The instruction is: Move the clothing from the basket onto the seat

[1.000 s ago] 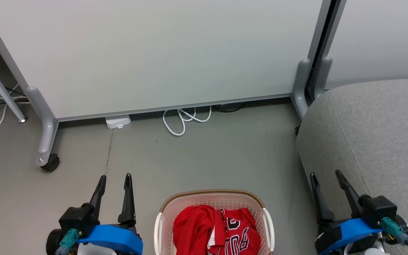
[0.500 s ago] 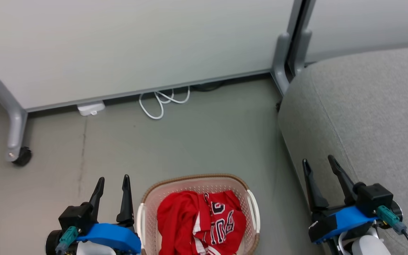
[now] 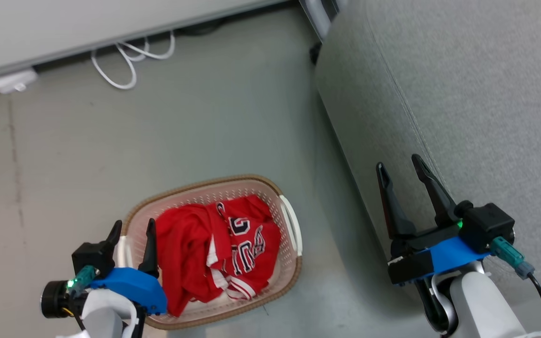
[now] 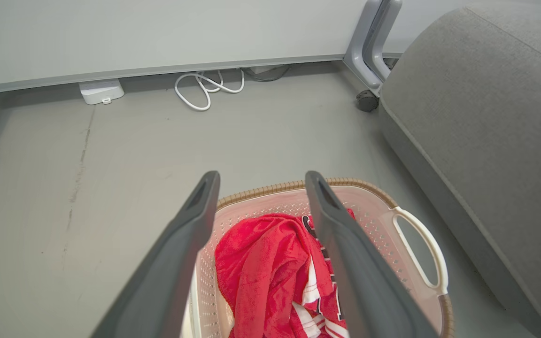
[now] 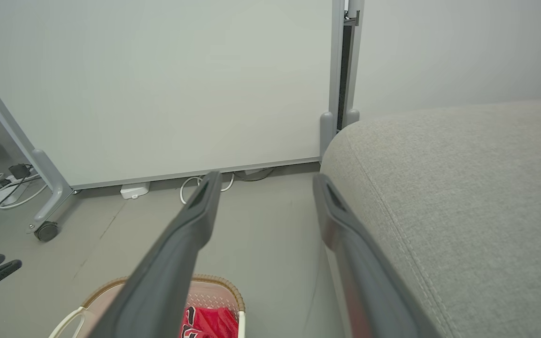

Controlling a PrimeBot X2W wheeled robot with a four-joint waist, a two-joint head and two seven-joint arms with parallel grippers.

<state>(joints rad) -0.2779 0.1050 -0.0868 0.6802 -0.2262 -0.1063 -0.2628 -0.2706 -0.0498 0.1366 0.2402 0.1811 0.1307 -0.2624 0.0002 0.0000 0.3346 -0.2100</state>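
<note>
Lying crumpled, the clothing (image 3: pixel 190 249) is seen in the basket (image 3: pixel 233 180) at the lower centre. The left gripper (image 3: pixel 134 223) and right gripper (image 3: pixel 398 162) are held spread and empty; the seat (image 3: pixel 463 94) is shown upper right.

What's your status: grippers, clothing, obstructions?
Left gripper open, empty, by basket. Right gripper open, empty, beside seat. Red shirt and jersey in basket. No obstruction seen.
</note>
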